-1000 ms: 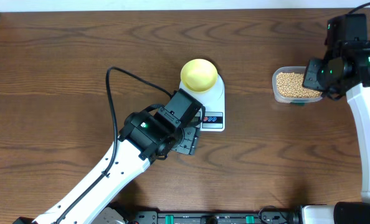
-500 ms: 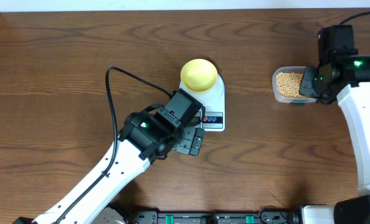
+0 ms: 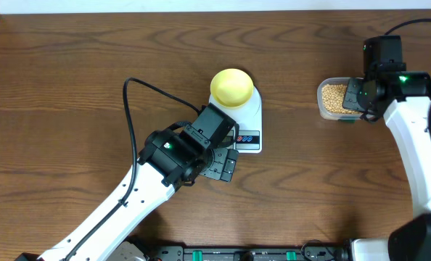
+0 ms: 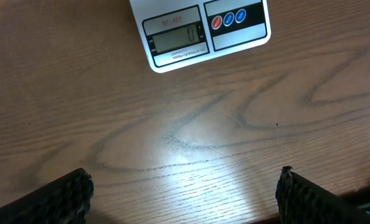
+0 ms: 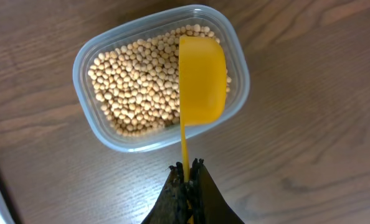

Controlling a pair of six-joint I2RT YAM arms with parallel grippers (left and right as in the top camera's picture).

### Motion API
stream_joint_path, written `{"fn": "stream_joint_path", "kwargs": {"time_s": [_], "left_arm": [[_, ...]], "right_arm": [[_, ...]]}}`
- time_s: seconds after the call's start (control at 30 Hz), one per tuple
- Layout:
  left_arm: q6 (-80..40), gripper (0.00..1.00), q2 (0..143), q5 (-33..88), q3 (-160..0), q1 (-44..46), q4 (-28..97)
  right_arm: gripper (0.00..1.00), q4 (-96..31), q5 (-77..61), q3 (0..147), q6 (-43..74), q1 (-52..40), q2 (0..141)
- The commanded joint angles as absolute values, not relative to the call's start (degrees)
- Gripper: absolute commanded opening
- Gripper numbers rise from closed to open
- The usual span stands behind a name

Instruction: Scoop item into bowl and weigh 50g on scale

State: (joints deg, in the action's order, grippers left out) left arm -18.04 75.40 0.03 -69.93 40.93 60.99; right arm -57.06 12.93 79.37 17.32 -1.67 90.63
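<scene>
While the right tool pinches the scoop handle above the beans just ahead, dip the lip low, lift level; left tool gapes empty short of the scale.

The pale-yellow bowl sits upright and empty on the white scale, whose display reads zero. Tan beans fill a clear tub well apart.
</scene>
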Motion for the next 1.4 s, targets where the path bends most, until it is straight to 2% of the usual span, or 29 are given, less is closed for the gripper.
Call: {"fn": "stream_joint_path", "kwargs": {"time_s": [0.0,0.6,1.37], "left_arm": [[-17.9,0.96,75.7,-0.7,-70.7,40.8,60.9],[-17.9,0.96,75.7,-0.7,-70.7,40.8,60.9],[-17.9,0.96,75.7,-0.7,-70.7,40.8,60.9]], "right_arm": [[0.01,-56.7,14.0,78.8,16.4,-1.4,93.8],[0.01,-56.1,12.9,78.8,16.7,-1.4,98.3],[0.01,-58.1,-5.7,78.8,17.3,3.3,100.9]]}}
